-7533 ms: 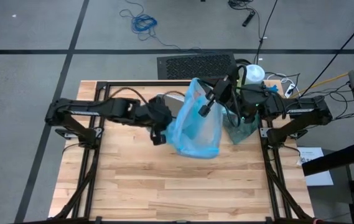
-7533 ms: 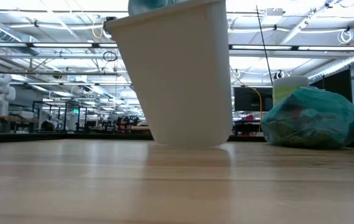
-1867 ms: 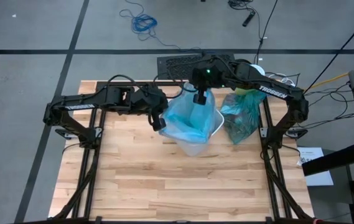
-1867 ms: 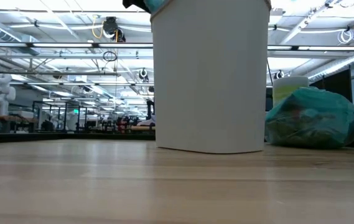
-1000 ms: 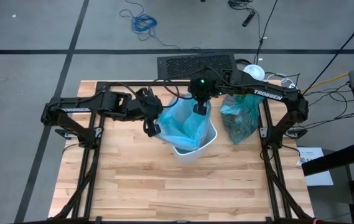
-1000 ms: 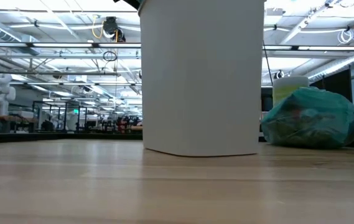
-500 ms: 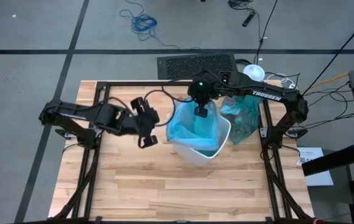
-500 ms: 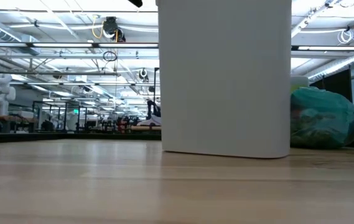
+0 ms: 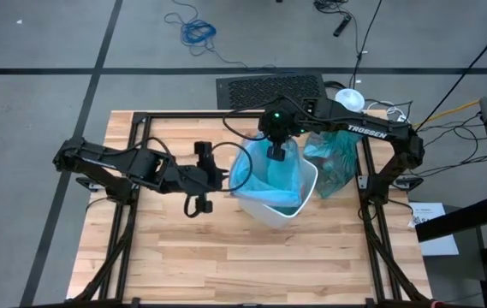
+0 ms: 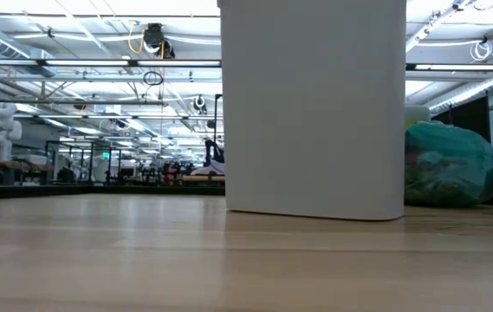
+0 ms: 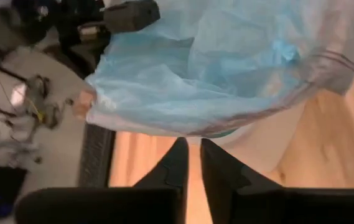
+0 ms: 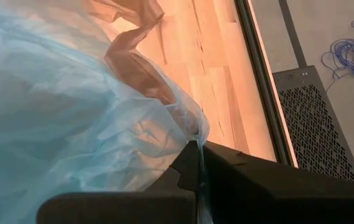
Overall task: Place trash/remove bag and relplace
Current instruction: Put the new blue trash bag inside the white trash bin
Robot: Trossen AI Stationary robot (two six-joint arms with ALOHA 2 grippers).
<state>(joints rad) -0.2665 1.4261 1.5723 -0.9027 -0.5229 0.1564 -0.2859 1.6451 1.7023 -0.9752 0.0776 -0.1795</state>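
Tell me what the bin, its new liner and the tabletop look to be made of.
Bin: looks like smooth matte white plastic, opaque and seamless. Pale blue liner: thin translucent plastic film, crinkled, with wood showing through it. Tabletop: light wood in jointed strips, like butcher block, satin sheen.

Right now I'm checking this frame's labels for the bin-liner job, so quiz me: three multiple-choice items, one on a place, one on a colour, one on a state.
1. Where is the full teal-green bag?
A. On the table beside the white bin, on the right arm's side
B. Inside the bin
C. On the floor

2. What colour is the liner in the bin?
A. Black
B. Pale blue
C. Red

3. What is the right claw doing?
A. Waiting open off the table
B. Shut on the liner's edge
C. Holding a canister

Answers: 1 A, the high view shows it on the wood next to the bin. 2 B, every view of it shows pale blue plastic. 3 B, the right wrist view shows its fingers pinching the plastic.
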